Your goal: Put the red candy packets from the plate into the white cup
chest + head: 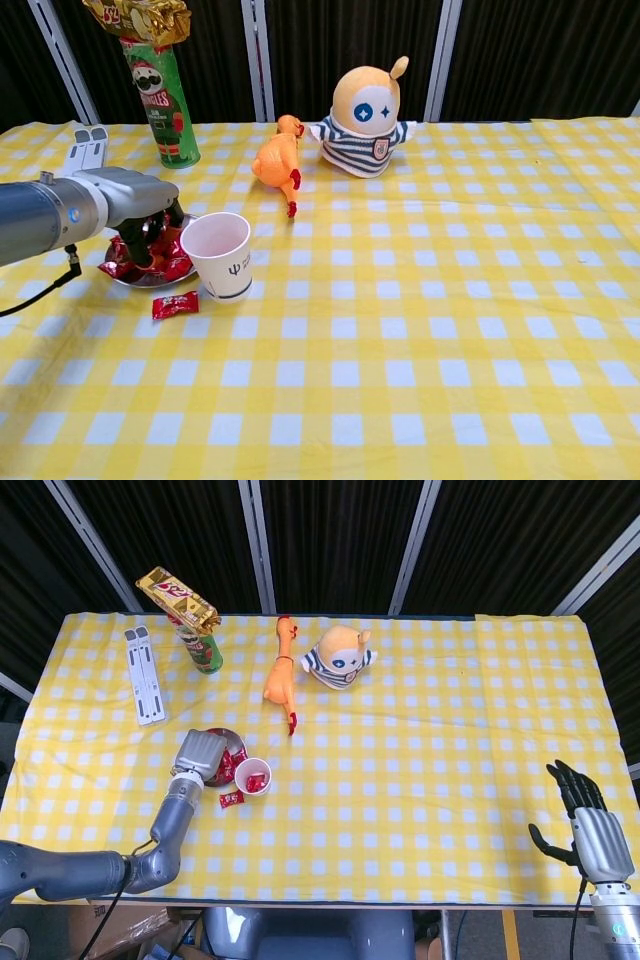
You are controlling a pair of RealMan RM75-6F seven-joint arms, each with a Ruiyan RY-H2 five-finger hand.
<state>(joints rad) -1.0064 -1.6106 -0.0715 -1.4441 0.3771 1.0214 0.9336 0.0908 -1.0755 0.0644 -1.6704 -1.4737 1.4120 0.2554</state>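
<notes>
A small metal plate (138, 282) with several red candy packets (172, 266) sits at the front left, the plate (226, 732) partly under my left hand. Right beside it stands the white cup (220, 256), and the cup (253, 776) holds one red packet (254, 781). One loose red packet (175, 303) lies on the cloth in front of the plate. My left hand (130, 200) hangs over the plate with its fingers (152, 236) down among the packets; any grip is hidden. My right hand (592, 828) rests open at the front right, far away.
A green chips can (160, 100) topped by a gold snack bag (135, 18), a rubber chicken (277, 160), a plush toy (365, 118) and a white folding laptop stand stand behind the plate. The yellow checked cloth (420, 330) spreads to the right.
</notes>
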